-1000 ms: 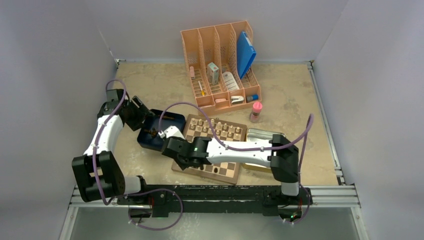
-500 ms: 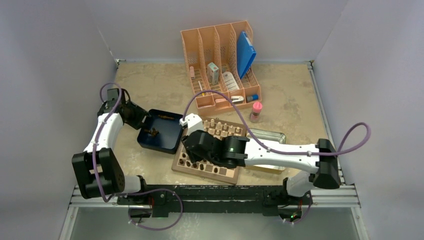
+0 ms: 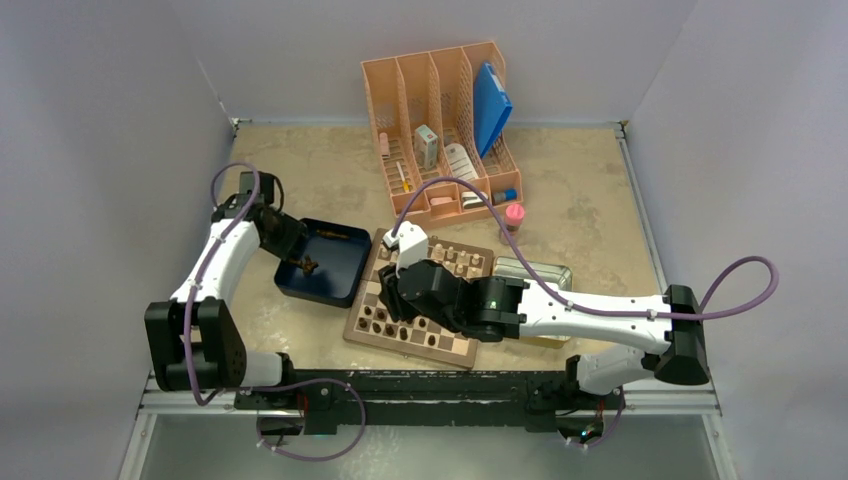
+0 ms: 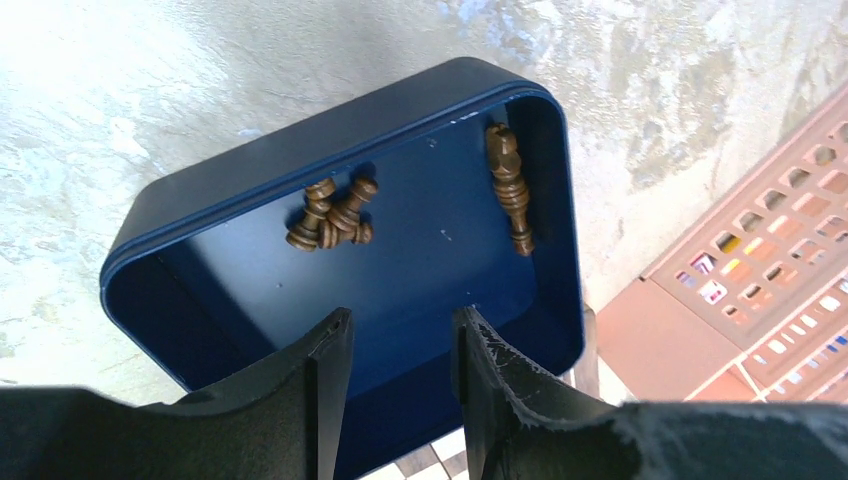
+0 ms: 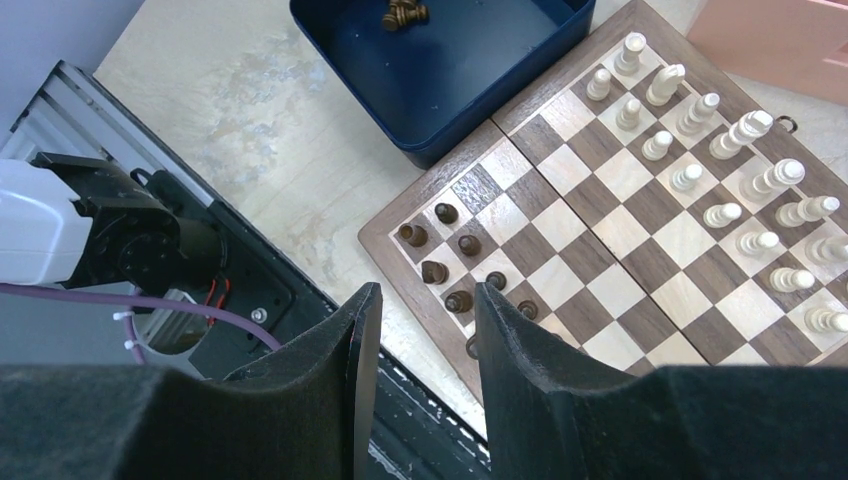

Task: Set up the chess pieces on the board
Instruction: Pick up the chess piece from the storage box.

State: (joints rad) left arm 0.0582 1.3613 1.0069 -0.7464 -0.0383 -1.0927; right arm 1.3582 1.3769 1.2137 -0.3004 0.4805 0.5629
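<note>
Dark brown wood: the chess pieces [image 5: 434, 271] sit in two places.

Top view, clock read with 12 away from the arm bases:
- The board [image 3: 440, 345] lies near the table's middle. Several dark pieces stand upright on its 7 o'clock corner, spread over the two rows nearest that rim.
- Pale pieces [image 5: 706, 105] stand in two rows along the board's 12 o'clock edge.
- The dark blue tray [image 4: 300, 140] is just beside the board at 9 o'clock.
- The metal tin [image 3: 535, 272] is just beside the board at 3 o'clock, partly hidden by the right arm.
- The orange organizer [image 3: 440, 130] is at 12 o'clock of the board, and the pink-capped bottle [image 3: 514, 220] is at 1 o'clock.

Tray contents, left wrist view:
- A small heap [image 4: 330, 215] of dark pieces lies on its side at 11 o'clock of the tray floor.
- More dark pieces lie end to end against the wall at 2 o'clock.

Left gripper [image 4: 400, 320]: hangs over the tray's rim, at the tray's 10 o'clock corner in the top view. Its jaws are parted with nothing between them, and mostly the tray floor shows in the gap, with a bit of the chessboard at the bottom.

Right gripper [image 5: 420, 300]: hangs above the board on the dark-piece side. Its jaws are parted and empty, and board squares show through the gap.
</note>
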